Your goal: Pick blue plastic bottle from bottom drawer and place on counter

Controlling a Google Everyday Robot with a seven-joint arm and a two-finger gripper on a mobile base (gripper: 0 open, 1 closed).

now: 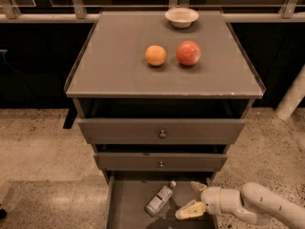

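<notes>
The blue plastic bottle (159, 199) lies on its side in the pulled-out bottom drawer (125, 209), white cap pointing up-right toward the cabinet. My gripper (192, 198) reaches in from the lower right on a white arm and sits just right of the bottle. Its two pale fingers are spread open with nothing between them, one fingertip (197, 186) near the cap end, the other (187, 211) lower in the drawer. The counter (119, 75) is the grey cabinet top above.
An orange (156, 55), a red apple (188, 53) and a white bowl (181, 16) sit on the counter, the bowl at the back. Two upper drawers with small knobs (162, 134) overhang the bottom drawer. A white pole (291, 99) stands at the right.
</notes>
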